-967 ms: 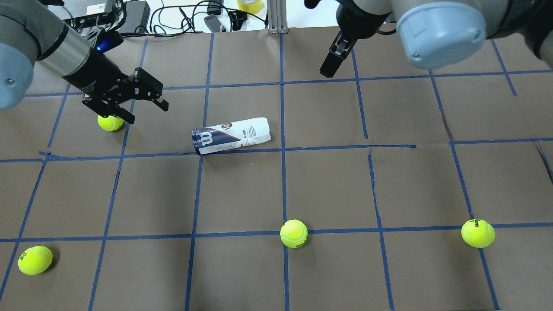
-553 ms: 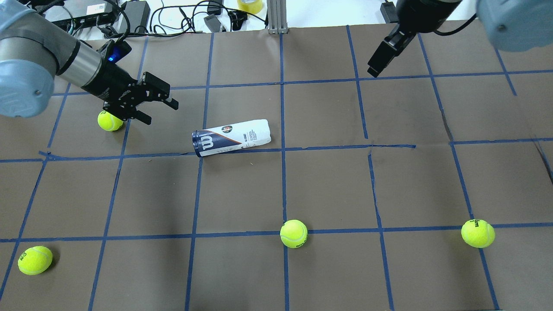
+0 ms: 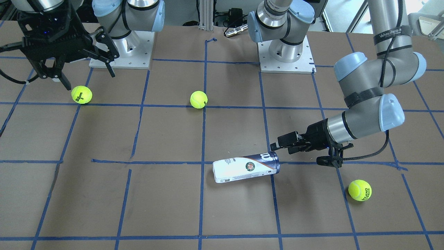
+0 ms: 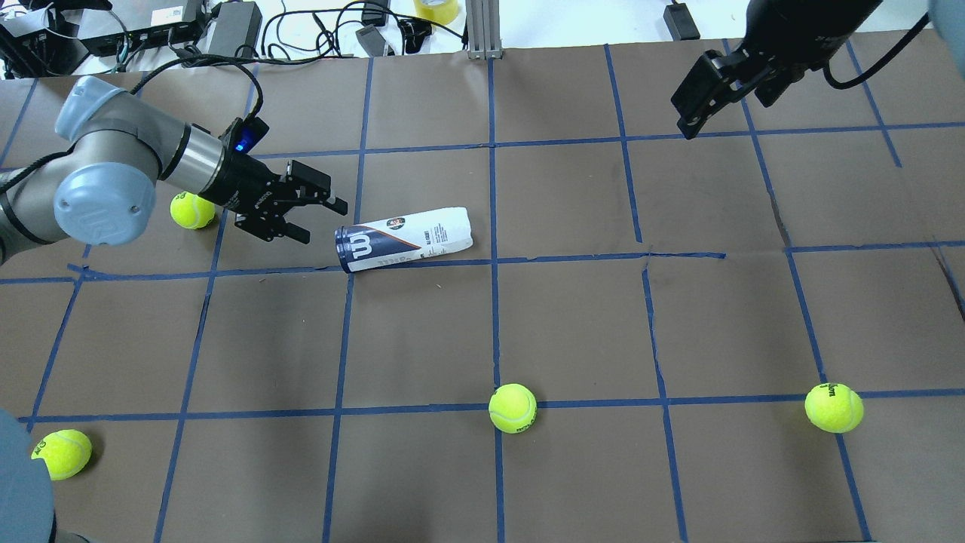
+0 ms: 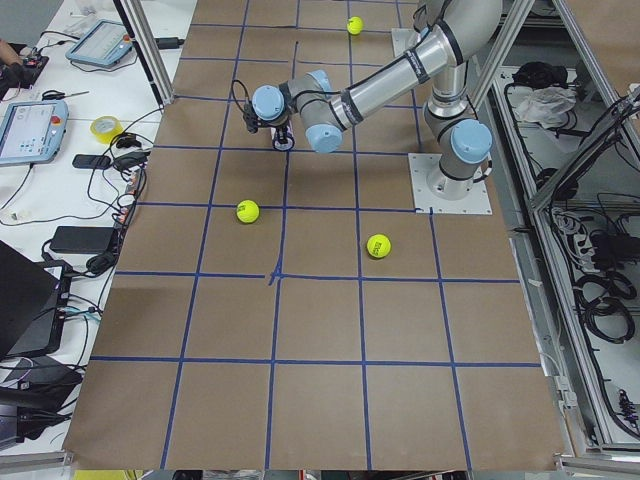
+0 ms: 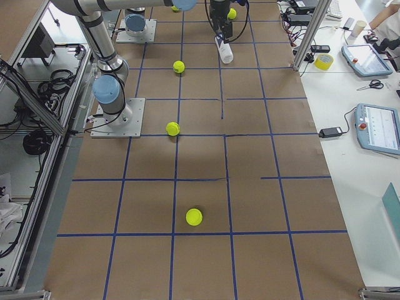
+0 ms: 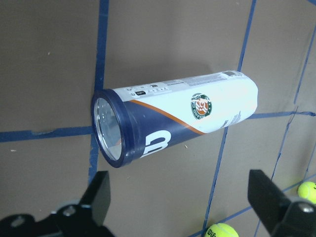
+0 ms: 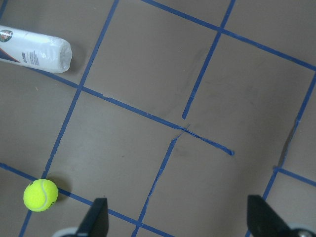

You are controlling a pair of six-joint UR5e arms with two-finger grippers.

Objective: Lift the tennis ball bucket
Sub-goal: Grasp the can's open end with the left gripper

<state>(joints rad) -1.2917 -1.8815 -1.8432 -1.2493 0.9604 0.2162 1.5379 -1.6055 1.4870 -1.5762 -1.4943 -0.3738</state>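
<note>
In the front-facing view the tennis ball bucket (image 3: 246,167) lies on its side on the bench (image 3: 166,208). The left claw (image 3: 277,147) is spread wide and low just beside its navy end without touching it, and the right claw (image 3: 89,80), also spread wide, hangs well apart near a yellow ball (image 3: 82,94). The overhead view agrees, showing a gap between the left fingertips (image 4: 341,204) and the bucket's dark rim. The left wrist camera faces that navy end between two wide-set fingers (image 7: 96,197), so I judge the approach still under way, with closing on the bucket and the lift itself left.
</note>
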